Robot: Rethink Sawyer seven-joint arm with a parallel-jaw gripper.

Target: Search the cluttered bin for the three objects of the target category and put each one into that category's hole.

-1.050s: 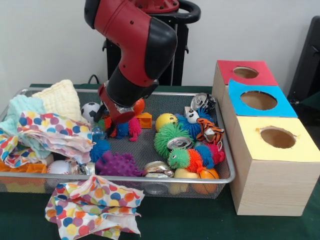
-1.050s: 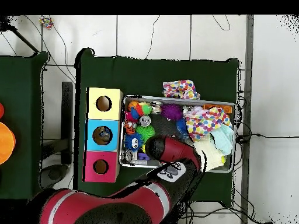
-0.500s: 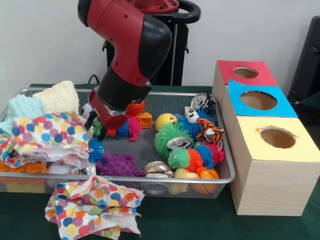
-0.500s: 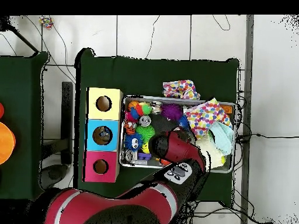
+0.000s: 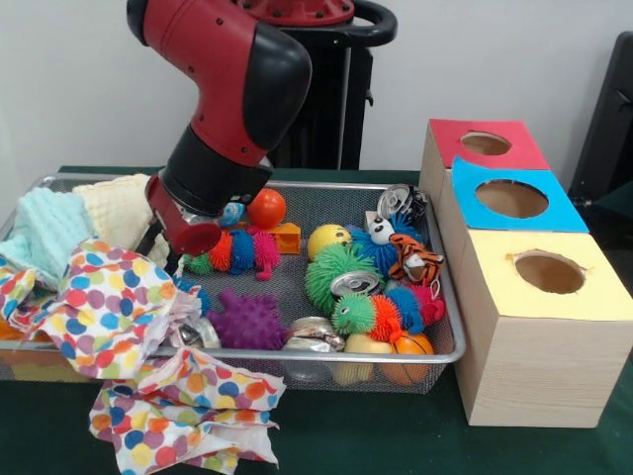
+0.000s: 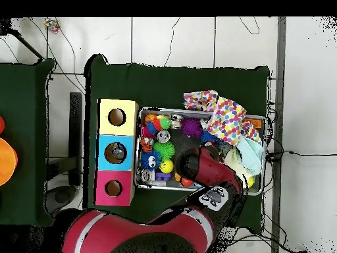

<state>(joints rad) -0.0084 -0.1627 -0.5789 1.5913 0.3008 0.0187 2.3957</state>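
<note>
Red and black arm reaching down into the wire bin (image 5: 450, 327), wrist end (image 5: 188, 226) low over the bin's left half. Jaws open; cannot tell whether gripping anything.

Directly beside the wrist, toward the boxes: a striped fuzzy caterpillar toy (image 5: 237, 249), with an orange ball (image 5: 266, 208) just behind it and a small orange block (image 5: 286, 237) next to that. Below the wrist, toward the bin's front rim: a purple spiky ball (image 5: 247, 320). On the other side of the wrist, touching or nearly so: a polka-dot cloth (image 5: 109, 302) draped over the bin's front edge, with pale green and cream cloths (image 5: 59, 220) behind it. A second polka-dot cloth (image 5: 188, 411) lying outside the bin on the green worktop (image 5: 396, 435).

Well apart from the wrist, at the bin's box end: a green fuzzy ball with a can (image 5: 351, 282) on it, a yellow ball (image 5: 326, 237), a tiger toy (image 5: 413, 259).

Beyond the bin, three boxes in a row with round holes: red (image 5: 485, 143), blue (image 5: 511, 198), yellow (image 5: 549, 272).
</note>
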